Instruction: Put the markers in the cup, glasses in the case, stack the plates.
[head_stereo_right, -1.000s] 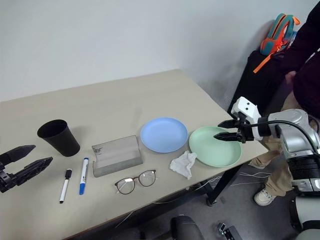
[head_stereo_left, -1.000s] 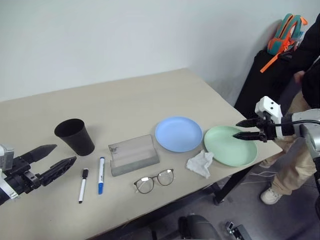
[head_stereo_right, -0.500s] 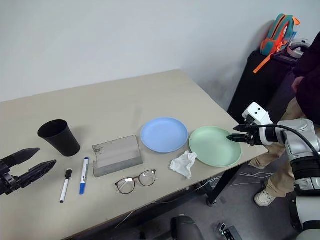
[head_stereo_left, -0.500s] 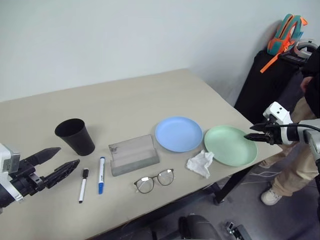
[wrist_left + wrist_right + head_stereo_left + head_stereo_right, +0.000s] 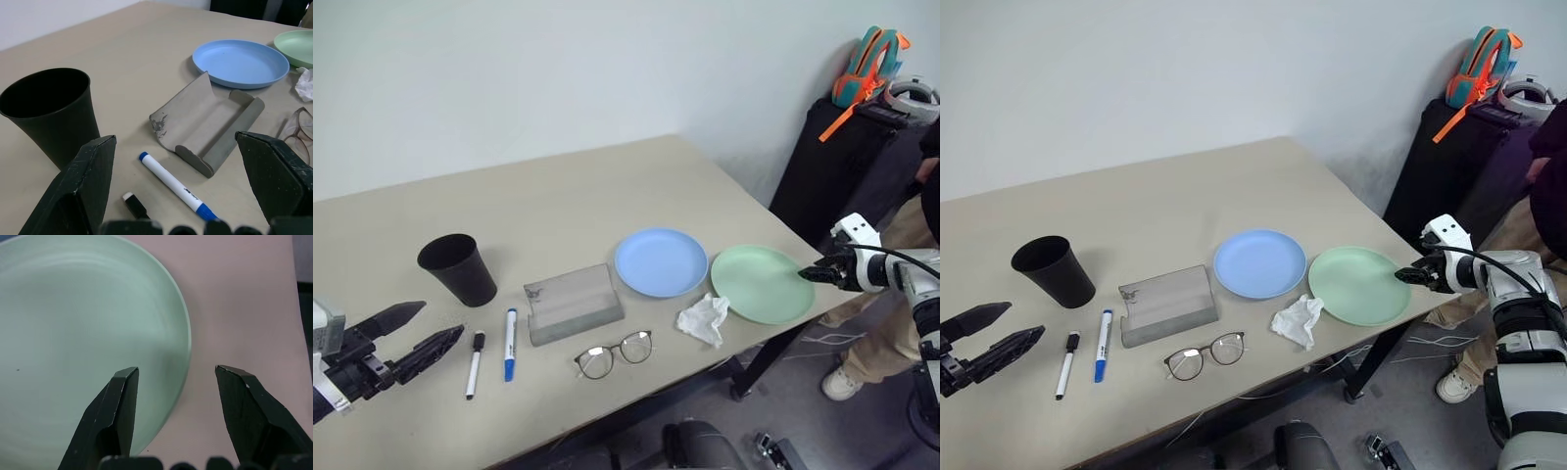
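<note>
The black cup [image 5: 458, 268] stands at the left of the table. In front of it lie the black-capped marker [image 5: 473, 364] and the blue-capped marker [image 5: 510, 343]. My left gripper [image 5: 440, 321] hovers open just left of the markers, holding nothing. The grey case [image 5: 572, 304] lies open mid-table, and the glasses [image 5: 614, 353] sit in front of it. The blue plate [image 5: 661, 261] and the mint green plate [image 5: 762, 282] lie side by side. My right gripper [image 5: 176, 372] is open at the green plate's right rim [image 5: 188, 347], one finger over the plate and one over the table.
A crumpled white tissue [image 5: 705, 319] lies between the glasses and the green plate. The green plate sits near the table's right front corner [image 5: 822, 294]. A person [image 5: 925, 196] stands to the right, beside a black stand with an orange and teal bag [image 5: 867, 64].
My right gripper sank and moved right from above the green plate to its right rim, rolling as it went. The left gripper has hardly moved.
</note>
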Available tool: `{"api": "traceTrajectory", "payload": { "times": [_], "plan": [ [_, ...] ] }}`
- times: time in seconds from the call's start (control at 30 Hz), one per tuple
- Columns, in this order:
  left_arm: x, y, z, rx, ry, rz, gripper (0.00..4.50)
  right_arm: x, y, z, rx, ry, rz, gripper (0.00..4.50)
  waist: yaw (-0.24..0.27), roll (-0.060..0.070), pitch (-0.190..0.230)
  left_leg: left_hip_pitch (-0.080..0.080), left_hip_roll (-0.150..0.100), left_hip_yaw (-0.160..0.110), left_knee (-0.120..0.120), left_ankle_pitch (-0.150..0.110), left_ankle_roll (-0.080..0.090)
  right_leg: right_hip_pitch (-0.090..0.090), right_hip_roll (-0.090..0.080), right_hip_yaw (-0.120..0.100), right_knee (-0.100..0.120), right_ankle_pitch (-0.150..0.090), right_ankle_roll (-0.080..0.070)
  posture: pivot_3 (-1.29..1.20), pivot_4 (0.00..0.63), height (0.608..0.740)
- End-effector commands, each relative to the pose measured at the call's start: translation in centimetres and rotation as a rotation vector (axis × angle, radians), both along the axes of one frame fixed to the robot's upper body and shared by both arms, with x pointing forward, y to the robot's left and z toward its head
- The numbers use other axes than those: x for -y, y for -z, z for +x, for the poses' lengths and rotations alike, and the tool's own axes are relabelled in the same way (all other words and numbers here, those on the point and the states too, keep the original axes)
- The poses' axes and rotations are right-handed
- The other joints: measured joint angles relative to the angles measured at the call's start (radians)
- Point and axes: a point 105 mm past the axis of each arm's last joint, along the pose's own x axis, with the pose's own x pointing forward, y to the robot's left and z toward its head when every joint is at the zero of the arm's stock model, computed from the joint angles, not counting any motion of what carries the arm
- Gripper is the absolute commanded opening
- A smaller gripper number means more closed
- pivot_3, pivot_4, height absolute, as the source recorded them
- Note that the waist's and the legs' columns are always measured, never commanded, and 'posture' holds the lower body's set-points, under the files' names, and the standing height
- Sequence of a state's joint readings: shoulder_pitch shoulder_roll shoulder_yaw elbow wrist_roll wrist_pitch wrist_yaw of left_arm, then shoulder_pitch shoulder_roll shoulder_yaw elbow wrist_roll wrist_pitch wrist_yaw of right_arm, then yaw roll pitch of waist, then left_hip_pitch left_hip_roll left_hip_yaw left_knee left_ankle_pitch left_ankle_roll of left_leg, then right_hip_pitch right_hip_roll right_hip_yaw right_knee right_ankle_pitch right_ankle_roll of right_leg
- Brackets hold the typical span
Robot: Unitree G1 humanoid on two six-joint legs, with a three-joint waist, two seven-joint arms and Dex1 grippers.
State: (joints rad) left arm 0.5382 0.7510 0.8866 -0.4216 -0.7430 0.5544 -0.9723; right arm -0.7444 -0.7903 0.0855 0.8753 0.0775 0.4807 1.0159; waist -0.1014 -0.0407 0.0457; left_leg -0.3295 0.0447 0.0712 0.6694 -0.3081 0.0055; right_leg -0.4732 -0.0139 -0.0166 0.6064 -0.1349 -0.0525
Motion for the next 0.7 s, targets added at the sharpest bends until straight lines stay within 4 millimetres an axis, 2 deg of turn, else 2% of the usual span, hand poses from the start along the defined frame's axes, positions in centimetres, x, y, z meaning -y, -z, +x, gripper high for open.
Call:
{"api": "traceTrajectory", "payload": {
  "times": [0.03,0.2,0.23,0.3,0.5,0.7],
  "plan": [
    [0.1,-1.2,-0.1,0.053,0.002,0.038,4.12,-0.3,-0.8,0.7,0.027,0.036,0.048,2.72,0.0,0.0,0.0,0.0,0.0,0.0,0.0,0.0,0.0,0.0,0.0,0.0,0.0,0.0,0.0,0.0,0.0,0.738],
    [0.0,-1.1,-0.3,0.052,-0.006,0.041,4.12,-0.3,0.2,0.7,0.002,0.079,0.065,2.72,0.0,0.0,0.0,0.002,0.0,0.0,0.0,0.0,0.0,0.002,0.0,0.0,0.0,0.0,0.0,0.0,0.0,0.738],
    [0.0,-1.1,-0.4,0.051,-0.008,0.043,4.14,-0.4,0.2,0.7,0.0,0.08,0.068,2.53,0.0,0.0,0.0,0.003,0.0,0.0,0.0,0.0,0.0,0.002,0.0,0.0,0.0,0.0,0.0,0.0,0.0,0.738],
    [-0.1,-1.1,-0.4,0.051,-0.009,0.044,4.15,-0.7,0.1,0.9,0.003,0.079,0.086,2.13,-0.001,0.0,0.0,0.003,0.0,-0.001,0.0,0.0,-0.001,0.003,0.0,0.0,0.0,0.0,0.0,0.0,0.0,0.738],
    [0.0,-1.0,-0.4,0.048,-0.013,0.047,4.15,-1.3,-0.9,1.9,0.042,0.087,0.103,0.06,-0.002,0.002,0.001,0.004,0.0,-0.001,0.0,-0.002,-0.003,0.003,0.0,0.001,0.0,0.0,0.0,0.0,0.0,0.738],
    [0.1,-0.9,-0.5,0.05,-0.02,0.048,4.15,-1.8,-2.6,3.4,0.106,0.117,0.121,0.02,-0.002,0.003,0.002,0.005,0.0,-0.001,0.0,-0.002,-0.003,0.005,0.0,0.001,-0.001,0.0,0.0,0.0,0.0,0.738]
  ]
}}
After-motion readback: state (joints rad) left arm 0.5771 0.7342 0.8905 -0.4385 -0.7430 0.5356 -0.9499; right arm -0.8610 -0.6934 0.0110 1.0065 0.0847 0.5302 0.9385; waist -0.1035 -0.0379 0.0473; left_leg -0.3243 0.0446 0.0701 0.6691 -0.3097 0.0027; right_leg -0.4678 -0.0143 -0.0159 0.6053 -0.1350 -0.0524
